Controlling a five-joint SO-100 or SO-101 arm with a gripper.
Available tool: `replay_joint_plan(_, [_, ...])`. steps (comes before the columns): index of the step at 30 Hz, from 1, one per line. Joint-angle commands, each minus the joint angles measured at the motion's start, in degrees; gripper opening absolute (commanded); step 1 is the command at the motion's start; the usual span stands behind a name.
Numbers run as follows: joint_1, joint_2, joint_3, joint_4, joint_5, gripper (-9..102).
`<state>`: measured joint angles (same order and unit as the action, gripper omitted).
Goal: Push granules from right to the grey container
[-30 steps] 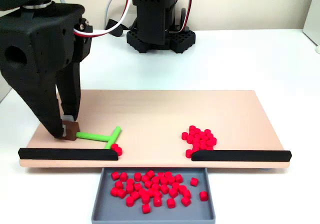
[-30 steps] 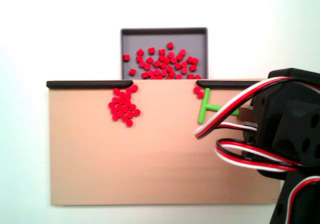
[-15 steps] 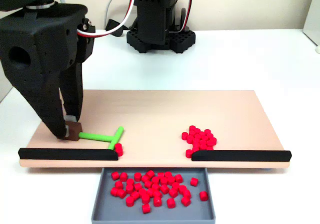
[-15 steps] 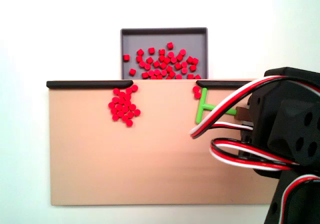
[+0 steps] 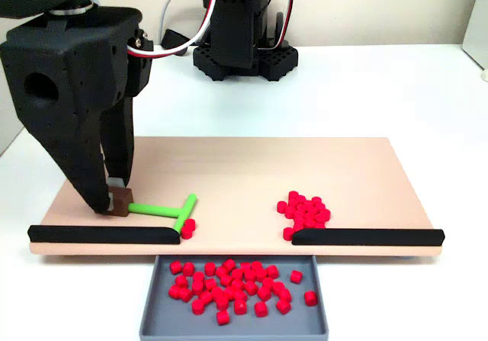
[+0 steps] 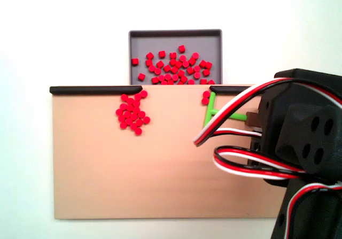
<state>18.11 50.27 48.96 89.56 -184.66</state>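
Note:
In a fixed view from the front, my gripper (image 5: 114, 201) stands at the board's left, shut on the brown end block of a green T-shaped stick (image 5: 164, 210). The stick's crossbar touches two red granules (image 5: 187, 228) at the inner end of the left black strip (image 5: 103, 234). A larger heap of granules (image 5: 303, 211) lies against the right black strip (image 5: 366, 236). The grey container (image 5: 150, 310) sits below the gap and holds several granules. In a fixed view from above I see the stick (image 6: 209, 110), two granules (image 6: 206, 97), the heap (image 6: 132, 112) and the container (image 6: 139, 44).
The tan board (image 5: 252, 165) lies on a white table. The arm's black base (image 5: 240, 55) stands behind the board. From above, the arm's body and its red, white and black cables (image 6: 304, 143) cover the board's right part.
My gripper has slid the green stick to the right in the front view. The crossbar has pushed the two granules along the left black strip towards the gap.

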Motion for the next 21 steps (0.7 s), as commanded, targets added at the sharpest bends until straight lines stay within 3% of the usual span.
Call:
replay_joint_plan(1, [-0.70,1.41,-0.79,0.44,-14.68,0])
replay_joint_plan(21, [-1.85,1.67,-0.79,0.00,-2.20,0])
